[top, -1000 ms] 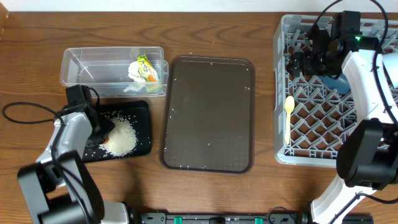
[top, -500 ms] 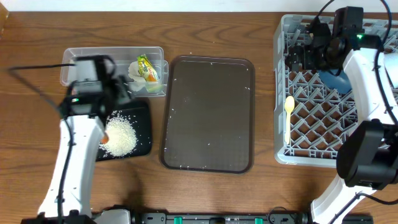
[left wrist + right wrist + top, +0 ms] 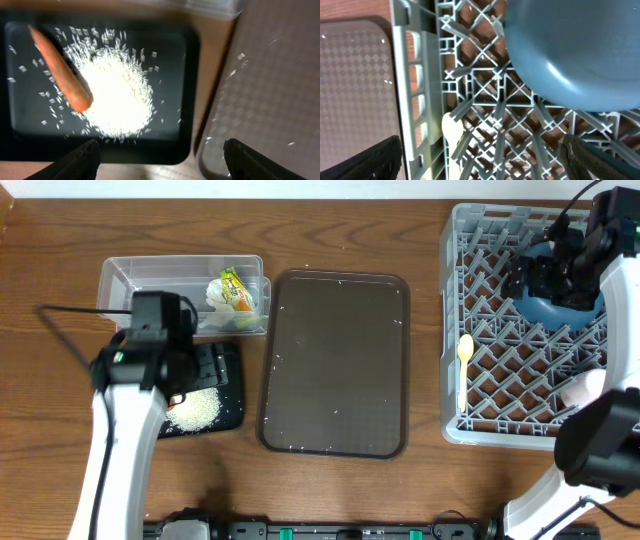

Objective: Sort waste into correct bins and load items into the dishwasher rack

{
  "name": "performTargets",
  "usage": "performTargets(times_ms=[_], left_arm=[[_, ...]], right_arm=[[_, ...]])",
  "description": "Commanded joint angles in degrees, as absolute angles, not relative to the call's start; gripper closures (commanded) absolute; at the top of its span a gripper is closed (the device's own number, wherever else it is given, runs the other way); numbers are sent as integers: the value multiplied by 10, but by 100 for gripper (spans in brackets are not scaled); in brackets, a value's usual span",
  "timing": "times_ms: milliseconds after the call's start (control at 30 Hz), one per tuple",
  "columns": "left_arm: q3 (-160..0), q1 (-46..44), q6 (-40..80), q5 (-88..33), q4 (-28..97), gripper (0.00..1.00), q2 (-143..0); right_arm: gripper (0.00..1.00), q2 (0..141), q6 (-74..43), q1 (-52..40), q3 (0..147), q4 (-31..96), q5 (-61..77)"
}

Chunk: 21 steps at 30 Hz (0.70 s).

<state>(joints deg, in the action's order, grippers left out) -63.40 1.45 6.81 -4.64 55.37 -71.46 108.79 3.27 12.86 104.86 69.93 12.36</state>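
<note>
Wooden table (image 3: 350,230), brown grain, seen from above.

1. Clear tub (image 3: 120,280), far left. Holds the green-yellow wrapper (image 3: 234,288) and the white tissue (image 3: 216,292) at its right end. Both are judged light and crushable.
2. Black tray (image 3: 170,140), near left, just beside the tub.
   - Rice (image 3: 117,95) lies heaped in the middle with stray grains around it. It is loose and not to be pinched; judged better tipped or swept than picked.
   - Carrot (image 3: 60,70) lies slantwise with its blunt end against the heap. It looks stiff, smooth and tapered, so likely to roll. Best taken across the thick middle.
3. Left gripper (image 3: 165,160) hangs above the black tray, fingers spread wide with nothing between them.
4. Serving tray (image 3: 335,360), centre, dark brown, flecked with a few grains.
5. Dishwasher rack (image 3: 452,330), right, grey with upright pegs.
   - Dark blue bowl (image 3: 580,55) sits among the far pegs. It looks hard and slick, possibly breakable. Hold by the rim.
   - Pale yellow spoon (image 3: 463,360) lies along the left wall. It looks thin and light. Take by the handle.
6. Right gripper (image 3: 485,160) is over the rack, beside the bowl, fingers parted and empty.
7. Cups: not made out in these views.
</note>
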Motion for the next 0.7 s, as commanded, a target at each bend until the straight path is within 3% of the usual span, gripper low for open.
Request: performTargets(times_ms=[0, 333, 367, 433, 667], left_arm=[[-621, 17, 45, -54, 538, 19, -636], [-495, 17, 26, -54, 467, 18, -394], [-486, 17, 26, -54, 464, 7, -378], [-472, 17, 26, -54, 456, 7, -355], [-470, 17, 26, -54, 462, 7, -352]], right_arm=[[1, 1024, 21, 130, 1011, 683, 124], [1, 730, -4, 124, 672, 403, 65], [1, 698, -4, 124, 640, 377, 59], [1, 629, -4, 124, 575, 325, 53], [1, 496, -4, 124, 468, 295, 53]])
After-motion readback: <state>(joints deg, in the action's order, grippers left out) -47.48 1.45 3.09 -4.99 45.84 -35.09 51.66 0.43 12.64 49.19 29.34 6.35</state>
